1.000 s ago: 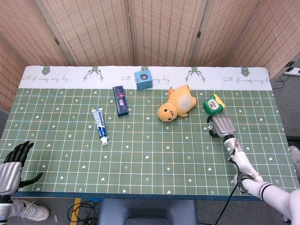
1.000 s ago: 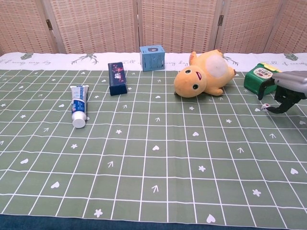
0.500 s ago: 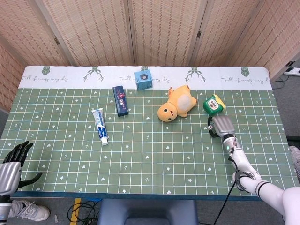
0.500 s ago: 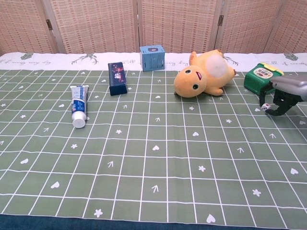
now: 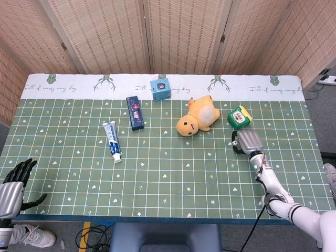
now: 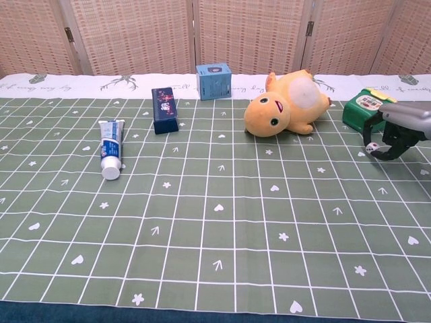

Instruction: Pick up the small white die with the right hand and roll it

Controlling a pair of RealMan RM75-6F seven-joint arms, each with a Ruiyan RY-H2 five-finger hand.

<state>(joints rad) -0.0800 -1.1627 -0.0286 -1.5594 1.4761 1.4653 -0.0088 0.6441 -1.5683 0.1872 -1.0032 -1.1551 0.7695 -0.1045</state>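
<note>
Since 0.5 s ago the right hand has lifted slightly off the green checked tablecloth, carrying the small white die pinched at its dark fingertips, just in front of the green box; the yellow plush toy lies to the left of them; the left hand hangs at the table's near left corner, fingers spread, holding nothing.
</note>
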